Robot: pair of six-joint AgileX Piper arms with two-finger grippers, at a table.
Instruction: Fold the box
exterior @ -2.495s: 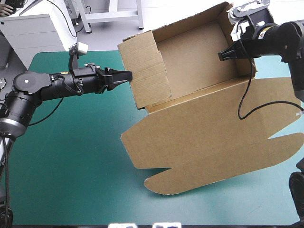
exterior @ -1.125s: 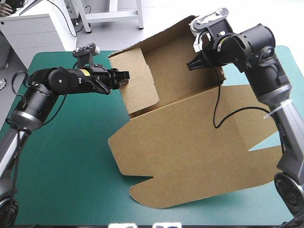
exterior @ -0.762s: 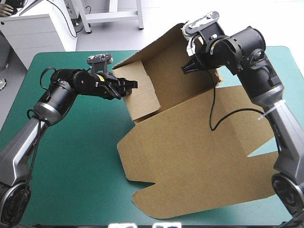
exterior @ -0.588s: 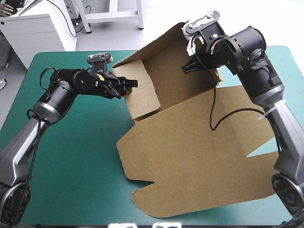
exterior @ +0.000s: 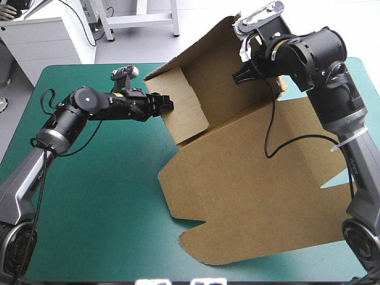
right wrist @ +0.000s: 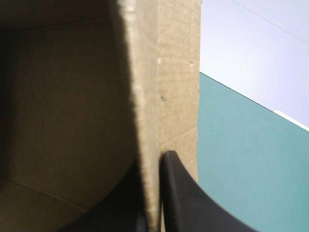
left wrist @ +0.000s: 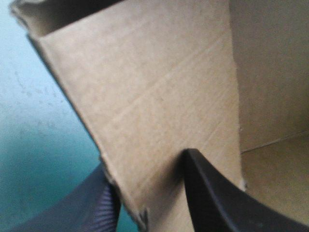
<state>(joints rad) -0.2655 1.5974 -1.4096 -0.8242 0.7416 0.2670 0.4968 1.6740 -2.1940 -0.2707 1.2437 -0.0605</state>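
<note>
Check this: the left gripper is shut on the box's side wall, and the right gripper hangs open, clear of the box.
Wrong on the right gripper: the right wrist view shows it shut on a wall edge of the box, not open and clear. The left gripper is still closing on the side wall, not yet shut as stated.

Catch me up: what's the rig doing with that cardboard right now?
Both arms are working the brown box on the teal-green table. The left tool is closing on the raised left side wall and the right tool is clamped on the right wall, with board between the fingers of each. The side and back walls are up at the far end, and the lid panel lies flat toward the near edge.
</note>
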